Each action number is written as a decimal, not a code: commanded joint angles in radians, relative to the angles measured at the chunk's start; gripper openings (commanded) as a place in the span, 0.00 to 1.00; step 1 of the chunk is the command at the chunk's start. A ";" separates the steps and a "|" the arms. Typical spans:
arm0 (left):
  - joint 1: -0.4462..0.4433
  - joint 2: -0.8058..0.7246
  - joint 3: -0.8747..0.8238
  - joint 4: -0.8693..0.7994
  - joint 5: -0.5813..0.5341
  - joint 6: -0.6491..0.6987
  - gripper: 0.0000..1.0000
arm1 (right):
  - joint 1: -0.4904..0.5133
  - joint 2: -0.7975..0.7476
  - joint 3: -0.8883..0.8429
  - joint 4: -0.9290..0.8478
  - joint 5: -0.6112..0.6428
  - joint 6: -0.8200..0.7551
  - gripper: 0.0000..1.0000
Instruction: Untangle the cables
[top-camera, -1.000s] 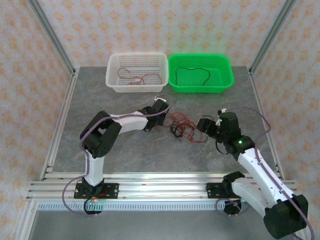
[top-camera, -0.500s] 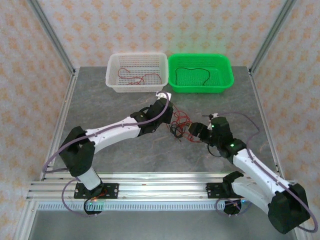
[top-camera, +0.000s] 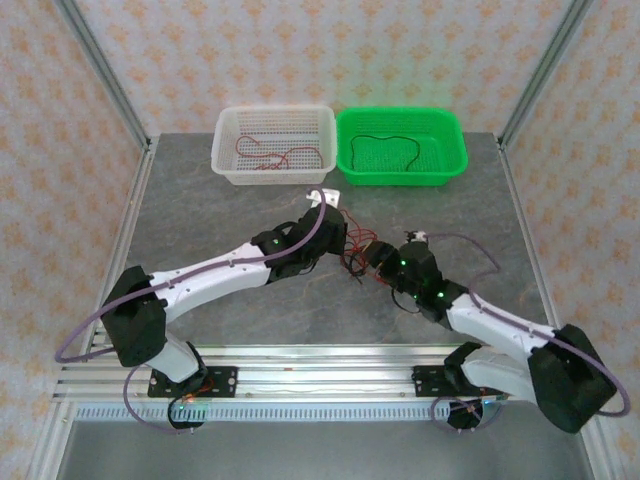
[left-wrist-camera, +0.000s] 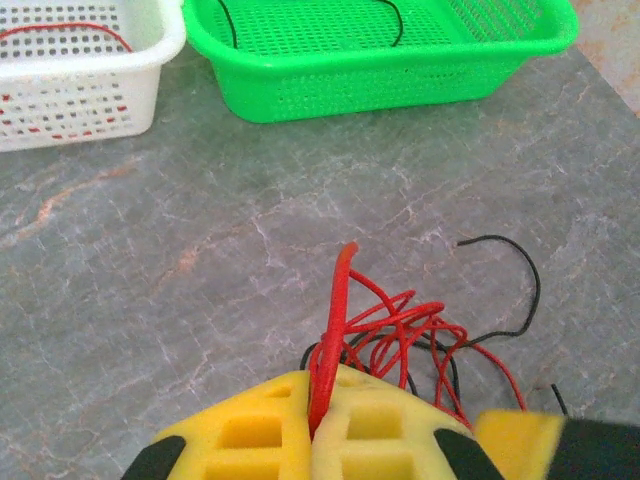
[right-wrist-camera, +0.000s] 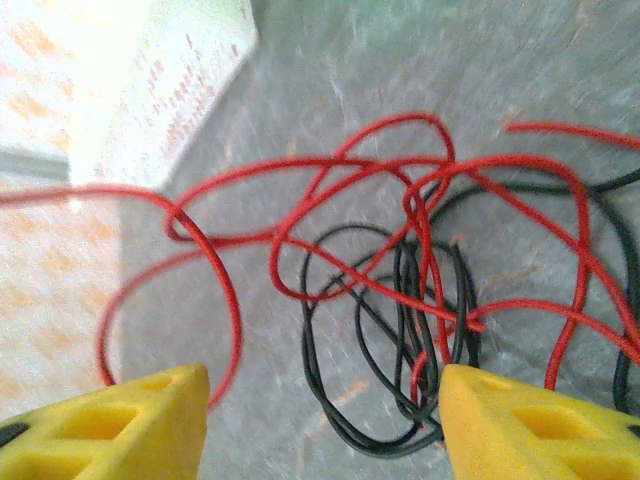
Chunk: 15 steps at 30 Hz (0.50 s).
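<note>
A tangle of thin red and black cables (top-camera: 356, 252) lies on the grey table between my two grippers. My left gripper (top-camera: 334, 232) is at the tangle's left side. In the left wrist view its yellow fingers (left-wrist-camera: 250, 425) are shut on a red cable (left-wrist-camera: 338, 300) that rises upright from between them. My right gripper (top-camera: 376, 262) is low over the tangle's right side. It stands open in the right wrist view, its fingertips (right-wrist-camera: 130, 420) either side of a loop of black cable (right-wrist-camera: 390, 330) crossed by red strands (right-wrist-camera: 340, 170).
A white basket (top-camera: 274, 178) at the back holds a red cable (top-camera: 272, 157). Beside it a green basket (top-camera: 400, 181) holds a black cable (top-camera: 385, 140). Both baskets sit beyond the tangle, with bare table between. Metal frame posts stand at the table's corners.
Both arms have reached in toward the tangle. The left arm stretched forward and right; the right gripper moved left and down onto the cables.
</note>
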 joint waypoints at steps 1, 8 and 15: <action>-0.003 -0.038 -0.006 -0.037 0.010 -0.038 0.00 | 0.007 -0.059 -0.024 0.149 0.149 0.113 0.61; -0.010 -0.060 -0.004 -0.044 0.015 -0.043 0.00 | 0.006 0.100 0.186 0.082 0.088 0.082 0.61; -0.016 -0.101 -0.020 -0.043 0.004 -0.048 0.00 | 0.004 0.233 0.212 0.177 0.003 0.273 0.60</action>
